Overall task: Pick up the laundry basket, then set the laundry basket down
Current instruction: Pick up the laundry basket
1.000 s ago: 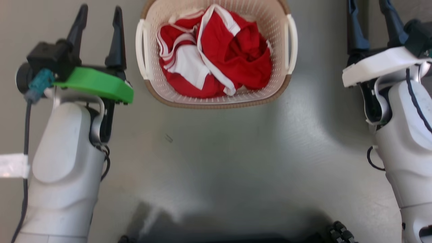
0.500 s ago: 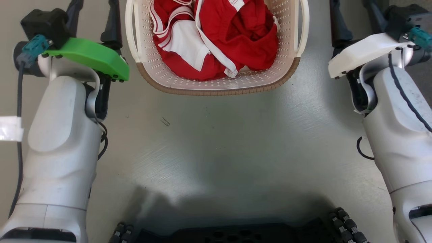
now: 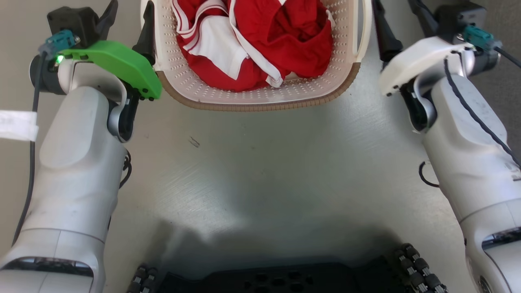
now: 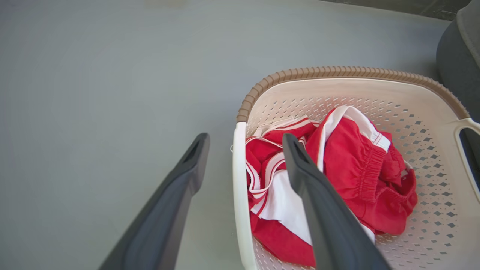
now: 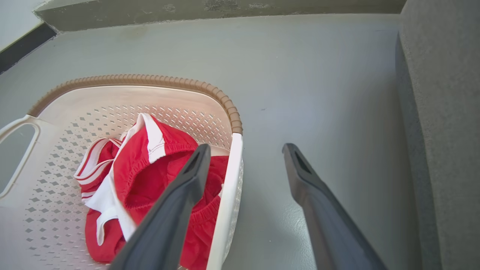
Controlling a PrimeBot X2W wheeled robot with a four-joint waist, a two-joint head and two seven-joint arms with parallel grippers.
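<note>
- The small cream plastic laundry basket [image 3: 244,97], with perforated walls and a brown woven-look rim, sat on the grey floor [image 3: 260,171] directly in front of the robot, between its two arms.
- Red-and-white clothes [image 3: 285,36] lay bunched inside it.
- The left gripper [image 4: 244,138] was spread wide and straddled the basket's white left handle [image 4: 239,195]: one dark finger hung over the clothes inside, the other outside over the floor.
- The right gripper [image 5: 245,148] was likewise spread, lined up with the white right handle [image 5: 228,195], neither finger inside the basket yet.
- Neither pair of fingers appeared to press on a handle; a gap showed on each side.
- Judged from this, only the approach was done: both grippers were lined up, but no grasp had been made.
- The basket appeared to rest on the floor, not yet lifted.
- Left to do: pinch both handles, raise the basket evenly, then set it down and let go.
</note>
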